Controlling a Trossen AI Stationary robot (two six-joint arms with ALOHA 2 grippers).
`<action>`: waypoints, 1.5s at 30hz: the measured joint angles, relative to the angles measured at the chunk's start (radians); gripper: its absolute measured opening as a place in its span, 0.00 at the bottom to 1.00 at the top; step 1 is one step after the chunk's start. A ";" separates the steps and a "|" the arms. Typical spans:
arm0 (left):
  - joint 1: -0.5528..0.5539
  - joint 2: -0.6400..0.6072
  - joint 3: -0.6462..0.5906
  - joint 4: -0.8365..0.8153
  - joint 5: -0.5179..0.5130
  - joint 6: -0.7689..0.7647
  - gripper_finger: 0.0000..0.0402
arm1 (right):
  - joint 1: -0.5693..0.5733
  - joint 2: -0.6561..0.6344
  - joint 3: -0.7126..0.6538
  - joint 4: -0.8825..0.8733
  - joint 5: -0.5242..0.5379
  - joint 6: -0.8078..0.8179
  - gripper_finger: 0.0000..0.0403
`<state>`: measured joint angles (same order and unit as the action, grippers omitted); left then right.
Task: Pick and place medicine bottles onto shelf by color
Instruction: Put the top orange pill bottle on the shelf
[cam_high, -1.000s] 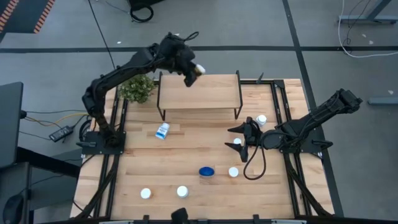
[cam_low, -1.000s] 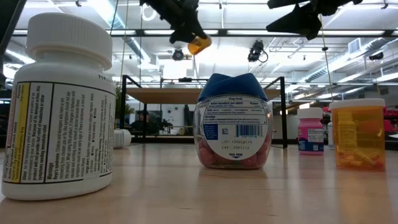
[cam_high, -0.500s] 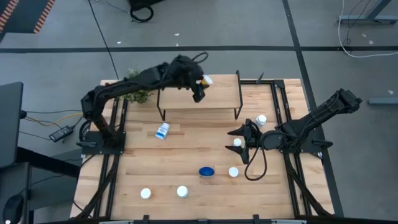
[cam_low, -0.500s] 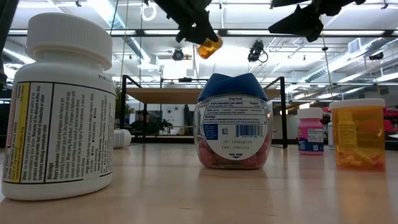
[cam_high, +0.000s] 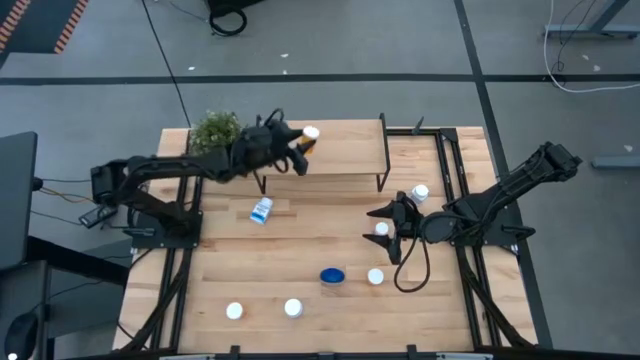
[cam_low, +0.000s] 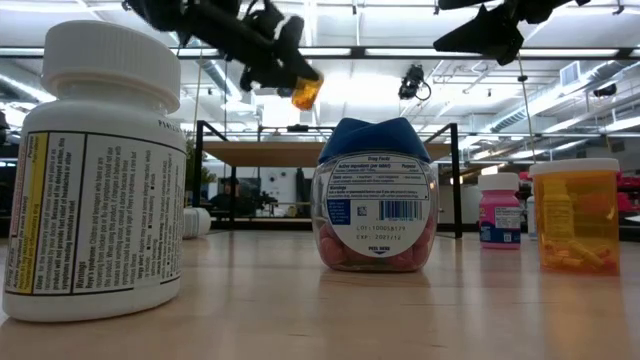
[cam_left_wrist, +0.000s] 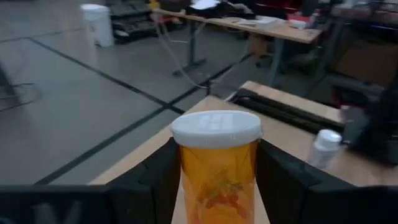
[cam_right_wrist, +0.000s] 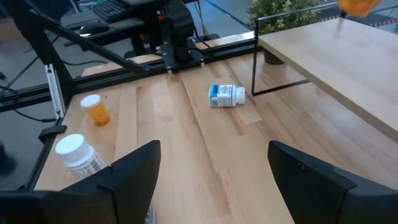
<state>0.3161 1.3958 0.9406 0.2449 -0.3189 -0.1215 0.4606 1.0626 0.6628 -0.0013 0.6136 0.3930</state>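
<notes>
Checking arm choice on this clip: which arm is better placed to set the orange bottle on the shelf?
Left. The left gripper already holds the orange bottle above the shelf. The right gripper hangs open, away from the shelf.

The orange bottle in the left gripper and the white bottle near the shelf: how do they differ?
The orange bottle is clear orange; the white bottle has an opaque body with a blue label. The orange bottle is held above the shelf by the left gripper; the white bottle lies on its side on the table in front of the shelf, untouched. Both have white caps.
</notes>
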 joint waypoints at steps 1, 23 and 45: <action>-0.011 -0.003 -0.028 0.024 -0.034 -0.002 0.46 | 0.000 0.000 0.000 0.000 0.001 0.000 0.76; -0.060 -0.006 -0.264 0.176 -0.273 -0.174 0.48 | 0.000 0.000 0.000 0.000 0.007 -0.002 0.76; -0.107 -0.029 -0.269 0.132 -0.284 -0.149 0.69 | 0.000 0.000 0.000 -0.001 0.006 0.000 0.76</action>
<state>0.2088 1.3664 0.6712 0.3770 -0.6025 -0.2706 0.4606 1.0626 0.6628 -0.0021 0.6201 0.3928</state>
